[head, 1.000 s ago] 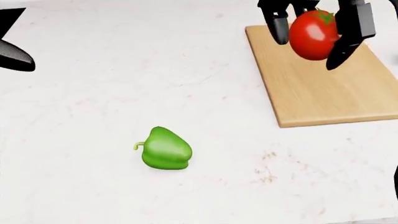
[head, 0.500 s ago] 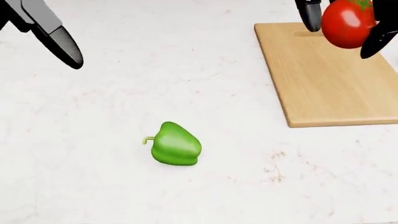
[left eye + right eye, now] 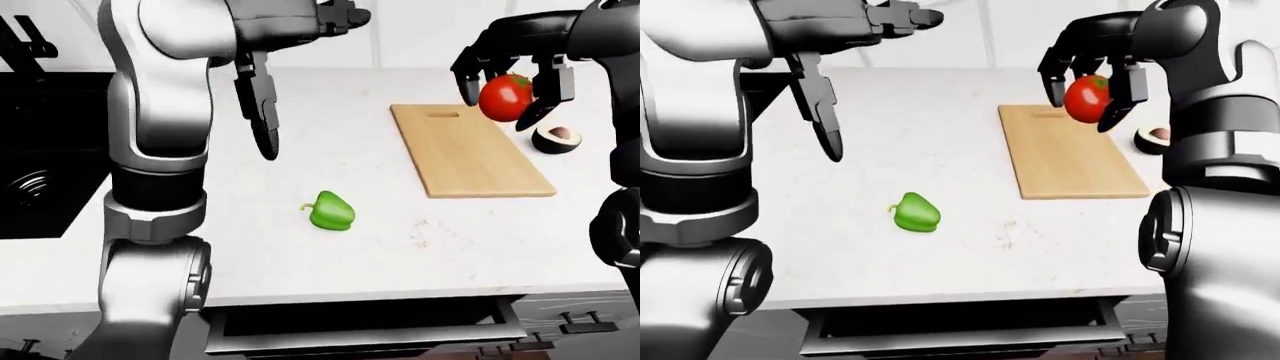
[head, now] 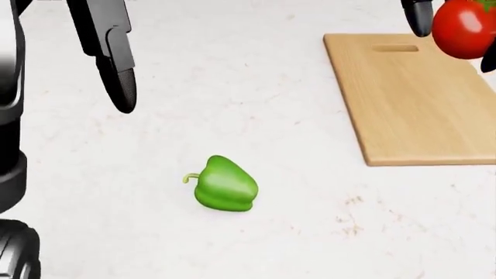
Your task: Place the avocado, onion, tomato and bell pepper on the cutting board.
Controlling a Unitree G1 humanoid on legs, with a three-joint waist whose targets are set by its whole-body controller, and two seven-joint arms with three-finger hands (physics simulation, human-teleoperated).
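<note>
My right hand is shut on a red tomato, held in the air over the far right part of the wooden cutting board. The board is bare. A halved avocado with its pit lies on the counter just right of the board. A green bell pepper lies on the white counter, left of the board and nearer me. My left hand hovers open above the counter, up and left of the pepper, one finger pointing down. No onion shows.
A black sink is set into the counter at the far left. Below the counter's near edge a drawer stands pulled out. The white counter spreads between pepper and board.
My right hand has carried the tomato rightward over the board. My left hand has swung in from the upper left toward the pepper. The view has shifted slightly.
</note>
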